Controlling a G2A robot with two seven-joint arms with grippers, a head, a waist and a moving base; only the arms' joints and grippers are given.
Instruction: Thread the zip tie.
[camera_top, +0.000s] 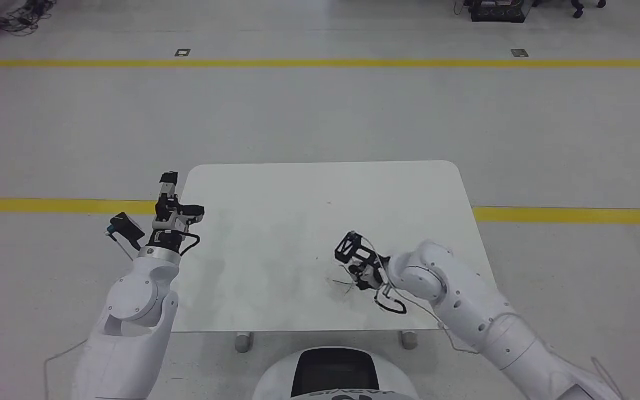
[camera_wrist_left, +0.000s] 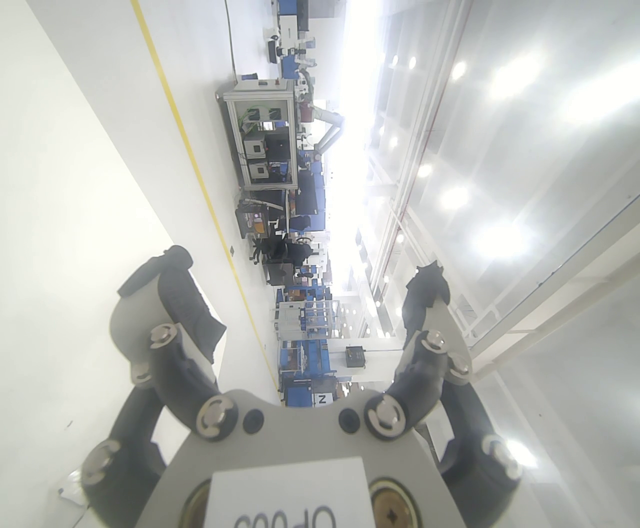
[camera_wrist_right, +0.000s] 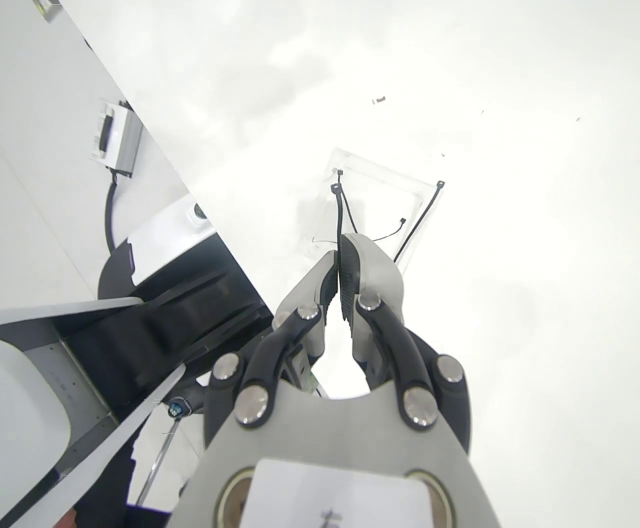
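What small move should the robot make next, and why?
Probably raise the right tool a little, so its zip tie comes clear of the other ties lying on the table. That tool is shut on one tie; the left tool is open and empty at the table's left edge.

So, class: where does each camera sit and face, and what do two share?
Top view: above the arms, facing down at the table; both arms.
Left wrist view: on wrist, facing the hall; open left gripper.
Right wrist view: on wrist, facing the table; right gripper gripping zip tie.
Shared: table, top and right wrist.
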